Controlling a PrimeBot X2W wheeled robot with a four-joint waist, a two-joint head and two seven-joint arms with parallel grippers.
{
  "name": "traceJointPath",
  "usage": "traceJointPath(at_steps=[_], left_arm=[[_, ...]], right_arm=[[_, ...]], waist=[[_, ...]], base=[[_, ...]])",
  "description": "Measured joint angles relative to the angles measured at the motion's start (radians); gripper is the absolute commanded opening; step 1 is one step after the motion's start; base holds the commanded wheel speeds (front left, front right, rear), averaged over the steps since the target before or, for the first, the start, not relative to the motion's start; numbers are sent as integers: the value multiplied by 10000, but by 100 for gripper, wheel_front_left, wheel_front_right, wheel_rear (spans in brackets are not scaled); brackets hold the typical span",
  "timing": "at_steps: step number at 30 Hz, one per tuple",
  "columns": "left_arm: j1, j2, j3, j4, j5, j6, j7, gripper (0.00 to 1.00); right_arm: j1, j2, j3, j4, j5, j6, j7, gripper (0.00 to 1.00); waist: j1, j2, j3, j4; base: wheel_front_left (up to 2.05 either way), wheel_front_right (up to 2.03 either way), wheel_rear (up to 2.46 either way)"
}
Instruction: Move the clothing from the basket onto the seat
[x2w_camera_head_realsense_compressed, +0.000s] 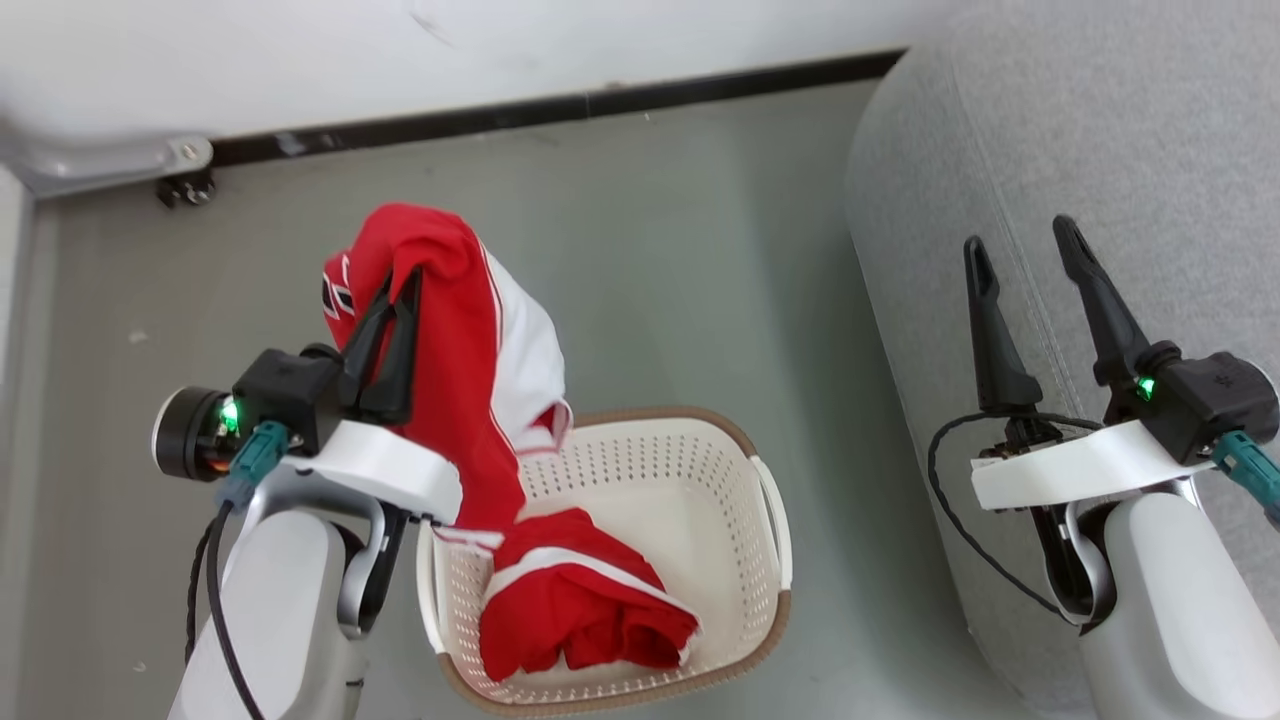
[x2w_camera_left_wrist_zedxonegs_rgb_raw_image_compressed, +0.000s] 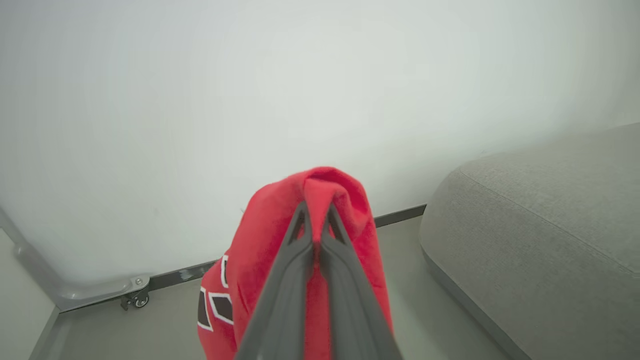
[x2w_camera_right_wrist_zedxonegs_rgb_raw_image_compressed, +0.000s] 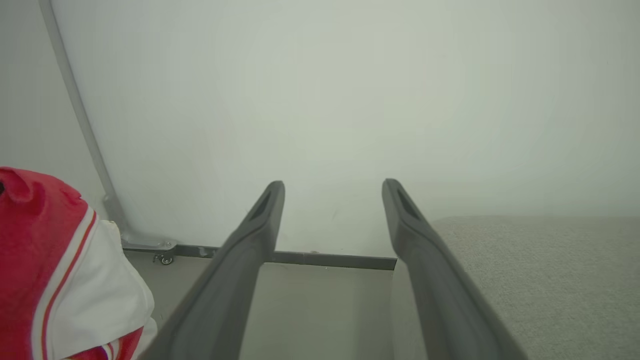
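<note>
My left gripper (x2w_camera_head_realsense_compressed: 400, 290) is shut on a red and white garment (x2w_camera_head_realsense_compressed: 470, 350), lifted above the basket's left rim; the cloth drapes over the fingers (x2w_camera_left_wrist_zedxonegs_rgb_raw_image_compressed: 320, 220) and its lower end trails into the basket. The cream-white basket (x2w_camera_head_realsense_compressed: 740, 480) with a brown rim stands on the floor at the bottom centre. A second red garment (x2w_camera_head_realsense_compressed: 580, 610) with white trim lies bunched inside it. The light grey seat (x2w_camera_head_realsense_compressed: 1100, 130) fills the right side. My right gripper (x2w_camera_head_realsense_compressed: 1020, 245) hovers open over the seat's edge, nothing between its fingers (x2w_camera_right_wrist_zedxonegs_rgb_raw_image_compressed: 260, 220). The held garment (x2w_camera_right_wrist_zedxonegs_rgb_raw_image_compressed: 60, 275) shows at the right wrist view's left.
A white wall (x2w_camera_head_realsense_compressed: 400, 50) with a dark baseboard (x2w_camera_head_realsense_compressed: 560, 108) runs along the far side. A grey frame foot with a small caster (x2w_camera_head_realsense_compressed: 185, 185) sits by the wall at the left. Grey floor (x2w_camera_head_realsense_compressed: 700, 250) lies between basket, wall and seat.
</note>
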Motion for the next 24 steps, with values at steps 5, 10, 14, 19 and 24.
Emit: traceJointPath(at_steps=[5,10,14,19,24], left_arm=[[486,123,25,-274,-125,-186,0,0],[543,219,71,-556,-186,-359,0,0],[755,240,-54,-706,-222,-543,0,0],[914,297,-240,-867,-309,-706,0,0],[914,311,-439,-993,-347,-876,0,0]], right_arm=[[410,-12,-176,105,12,0,0,100],[794,-19,-174,173,21,0,0,100],[1029,-61,-81,272,94,0,0,100],[1269,-180,366,405,96,0,0,100],[1438,-351,811,435,188,0,2,100]], waist=[[0,0,-631,241],[-1,0,-1144,425],[-1,0,-1542,562],[-1,0,-2004,716],[-1,0,-2333,825]], base=[[0,0,0],[0,0,0],[0,0,0],[0,0,0],[0,0,0]])
